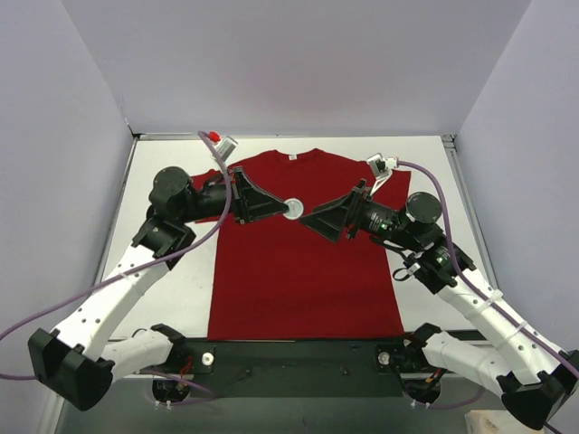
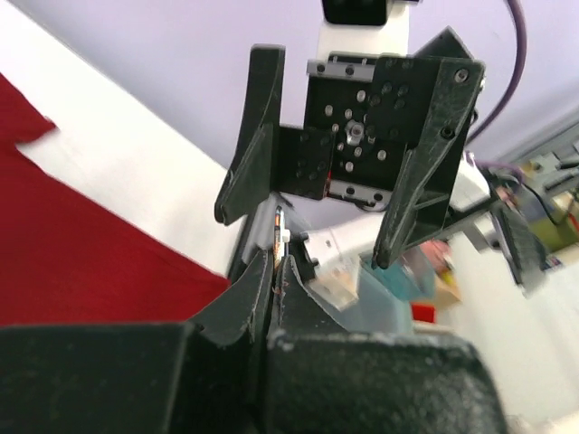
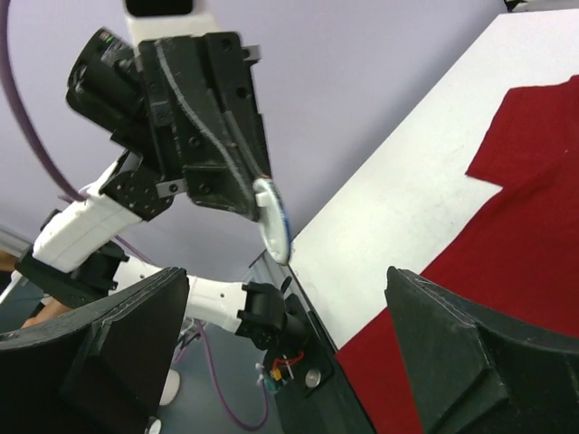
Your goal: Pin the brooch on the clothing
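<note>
The dark red T-shirt (image 1: 298,280) lies flat on the white table, collar at the far side; it also shows in the left wrist view (image 2: 81,244) and the right wrist view (image 3: 507,244). My left gripper (image 1: 282,208) is shut on the brooch (image 1: 295,208), held above the shirt's chest. In the top view the brooch looks like a small white disc. The left wrist view shows it edge-on (image 2: 277,233) between the shut jaws (image 2: 276,271). The right wrist view shows it white-backed with a blue rim (image 3: 274,220). My right gripper (image 1: 312,219) is open, facing the brooch at close range (image 3: 288,303).
A small white label (image 1: 292,157) marks the shirt's collar. Purple-grey walls (image 1: 72,136) close in the table on three sides. The black base plate (image 1: 289,354) and both arm bases lie along the near edge. Purple cables (image 1: 432,185) loop beside each arm.
</note>
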Tool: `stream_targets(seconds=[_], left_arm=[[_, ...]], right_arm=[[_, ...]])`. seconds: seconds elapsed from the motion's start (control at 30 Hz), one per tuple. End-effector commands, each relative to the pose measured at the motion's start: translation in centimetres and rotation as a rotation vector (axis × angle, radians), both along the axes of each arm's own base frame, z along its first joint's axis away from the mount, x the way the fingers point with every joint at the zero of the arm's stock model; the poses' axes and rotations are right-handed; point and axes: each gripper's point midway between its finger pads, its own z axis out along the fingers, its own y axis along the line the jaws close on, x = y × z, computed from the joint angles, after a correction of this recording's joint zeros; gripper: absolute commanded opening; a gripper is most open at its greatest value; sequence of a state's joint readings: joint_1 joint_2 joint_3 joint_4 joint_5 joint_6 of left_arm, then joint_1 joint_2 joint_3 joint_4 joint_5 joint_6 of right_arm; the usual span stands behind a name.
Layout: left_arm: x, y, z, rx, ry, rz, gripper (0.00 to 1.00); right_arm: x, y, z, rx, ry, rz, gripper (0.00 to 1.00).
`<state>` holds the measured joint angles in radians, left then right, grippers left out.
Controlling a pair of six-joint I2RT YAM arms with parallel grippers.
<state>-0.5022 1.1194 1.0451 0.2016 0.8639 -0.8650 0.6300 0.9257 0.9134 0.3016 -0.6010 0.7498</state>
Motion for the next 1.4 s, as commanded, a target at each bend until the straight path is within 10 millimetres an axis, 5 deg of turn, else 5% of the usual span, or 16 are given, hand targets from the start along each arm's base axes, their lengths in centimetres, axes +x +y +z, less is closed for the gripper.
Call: stream_targets(seconds=[0.0,0.3,0.5,0.7,1.13,1.37], left_arm=[[0.0,1.8,3.7,-0.068,-0.178,0.229,0.00],[-0.7,0.4,3.6,-0.083,-0.165,0.219,0.00],[-0.3,0.2,3.2,-0.079,-0.159,0.238,0.00],[-0.1,0.1,3.0,-0.069,-0.157,0.239,0.00],[-0.6,-0.5,2.7,-0.041,-0.162,0.186,0.00],[-0.7,-0.5,2.3,-0.009,-0.165,0.181,0.00]], right_arm=[[-0.6,-0.5,4.0,0.082,-0.098,-0.008,0.96],[-0.5,0.6,4.4,0.144,-0.078,0.043,0.91],[-0.8,1.1,5.0,0.169,-0.084,0.073,0.71],[-0.9,1.3,4.6,0.171,-0.074,0.090,0.35],[-0.6,1.7,4.5,0.174,-0.055,0.098,0.18],[-0.6,1.9,4.1,0.164,-0.045,0.103,0.00]])
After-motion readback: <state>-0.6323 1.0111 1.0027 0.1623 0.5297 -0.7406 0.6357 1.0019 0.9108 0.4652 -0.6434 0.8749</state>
